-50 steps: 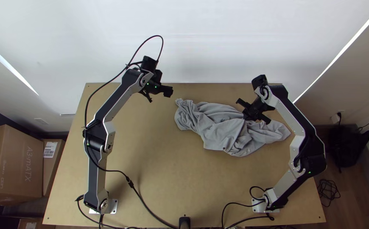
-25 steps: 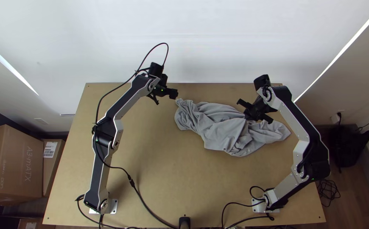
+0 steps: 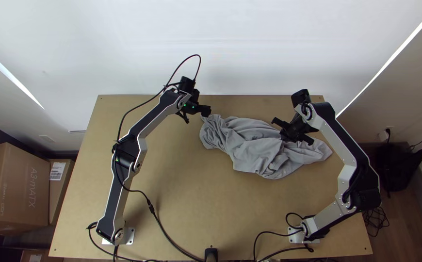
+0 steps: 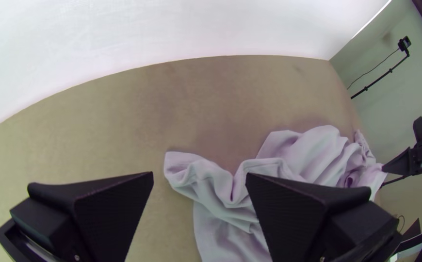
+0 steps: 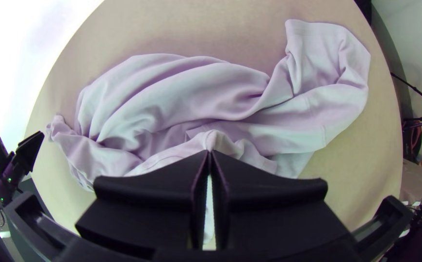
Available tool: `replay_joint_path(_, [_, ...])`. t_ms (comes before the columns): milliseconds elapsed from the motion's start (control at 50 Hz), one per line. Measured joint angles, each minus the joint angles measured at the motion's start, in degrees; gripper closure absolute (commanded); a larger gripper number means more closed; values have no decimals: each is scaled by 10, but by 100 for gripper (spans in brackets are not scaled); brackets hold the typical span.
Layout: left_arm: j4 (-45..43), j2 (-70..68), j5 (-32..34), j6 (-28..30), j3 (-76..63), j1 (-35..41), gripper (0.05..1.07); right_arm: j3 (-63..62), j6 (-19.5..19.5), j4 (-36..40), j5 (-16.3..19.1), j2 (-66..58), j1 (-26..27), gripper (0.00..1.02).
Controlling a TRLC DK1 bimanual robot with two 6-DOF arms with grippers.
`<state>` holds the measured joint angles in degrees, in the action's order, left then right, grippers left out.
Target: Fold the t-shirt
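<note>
The left tool (image 4: 200, 177) has travelled rightward over the last second, from clear of the cloth to just beside its left end; its fingers stand wide apart, holding nothing. That probably readies it to grip that end as a second hold for straightening. The grey t-shirt (image 3: 250, 145) lies bunched and twisted on the far half of the table (image 3: 172, 194), its outline almost unchanged. Toward its right part, the right tool (image 5: 209, 153) is closed on a small pinch of fabric and has barely shifted. Spreading likely has to come before any fold.
</note>
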<state>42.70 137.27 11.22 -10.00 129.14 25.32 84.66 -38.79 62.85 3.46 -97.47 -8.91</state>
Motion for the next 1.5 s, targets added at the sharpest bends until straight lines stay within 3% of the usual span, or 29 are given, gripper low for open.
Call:
replay_joint_path(320, [-13, 20, 2, -9, 1, 8, 14, 0, 3, 0, 0, 12, 0, 100])
replay_joint_path(440, [-13, 31, 2, -11, 1, 15, 51, 0, 3, 0, 0, 16, 0, 100])
replay_joint_path(540, [-13, 35, 2, -20, 1, 19, 105, 0, 3, 0, 0, 17, 1, 100])
replay_joint_path(740, [-19, 34, 2, -36, 1, 18, 105, 0, 5, 0, 0, 33, 12, 100])
replay_joint_path(880, [-17, 8, 2, -55, -3, 3, 105, 0, 23, -9, -31, 55, 38, 100])
replay_joint_path(1260, [-6, -241, 2, -70, -22, -62, 105, 21, 53, -35, -41, 125, 74, 100])
replay_joint_path(1500, [0, -332, -1, -70, -22, -92, 105, 130, 63, -150, -38, 164, 91, 100])
